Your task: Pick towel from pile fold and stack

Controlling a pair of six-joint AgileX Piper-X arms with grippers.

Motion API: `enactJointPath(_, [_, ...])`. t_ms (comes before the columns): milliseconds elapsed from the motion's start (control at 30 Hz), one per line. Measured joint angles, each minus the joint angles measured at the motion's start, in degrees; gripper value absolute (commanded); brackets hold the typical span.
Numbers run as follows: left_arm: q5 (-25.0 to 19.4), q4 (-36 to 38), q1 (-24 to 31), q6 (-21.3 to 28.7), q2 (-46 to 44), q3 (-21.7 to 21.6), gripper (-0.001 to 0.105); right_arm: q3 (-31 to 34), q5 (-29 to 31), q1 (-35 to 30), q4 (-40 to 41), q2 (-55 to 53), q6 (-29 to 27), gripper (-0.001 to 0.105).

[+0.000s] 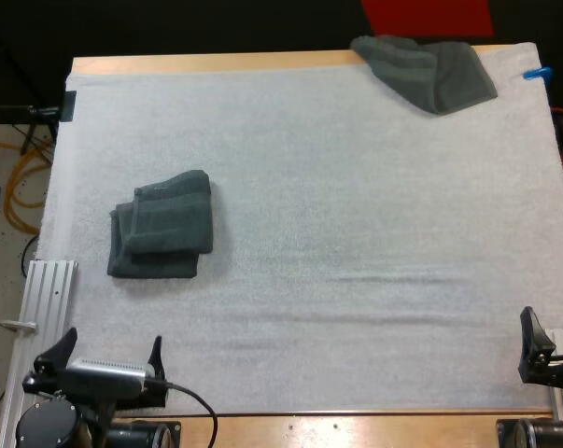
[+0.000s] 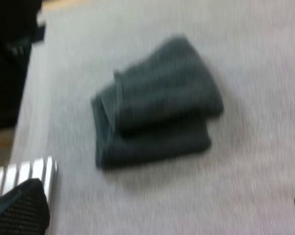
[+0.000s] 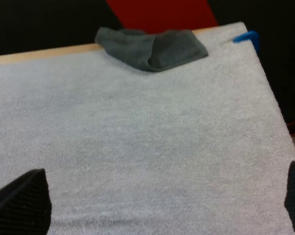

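On the mat (image 1: pixel 356 233), folded stack (image 1: pixel 161 226) and crumpled towel (image 1: pixel 426 67) well apart; left gripper (image 1: pixel 113 351) and right gripper (image 3: pixel 162 196) wide, empty.

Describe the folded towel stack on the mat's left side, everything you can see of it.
The folded stack is dark grey-green cloth that looks soft, like terry. It seems to be two folded layers, the upper one shifted farther and rightward, so the lower shows at the near left. Its edges are rounded folds. It lies flat on the white mat, left of centre. Only the mat touches it.
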Motion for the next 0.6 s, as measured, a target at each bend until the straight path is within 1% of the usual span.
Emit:
enactJointPath(133, [0.0,-4.6,0.0,0.0,0.0,2.8,0.104,0.7,0.0,0.0,-0.1,0.0,0.0,0.094])
enactJointPath(300, [0.0,-5.6,0.0,0.0,0.0,5.9,0.104,2.6,0.0,0.0,-0.1,0.0,0.0,0.094])
enactJointPath(433, [0.2,-6.8,0.0,0.0,0.0,6.1,0.104,4.1,0.0,0.0,-0.1,0.0,0.5,0.094])
enactJointPath(600, [0.2,-6.9,0.0,0.0,0.0,6.1,0.104,4.2,0.0,0.0,-0.1,0.0,0.9,0.094])
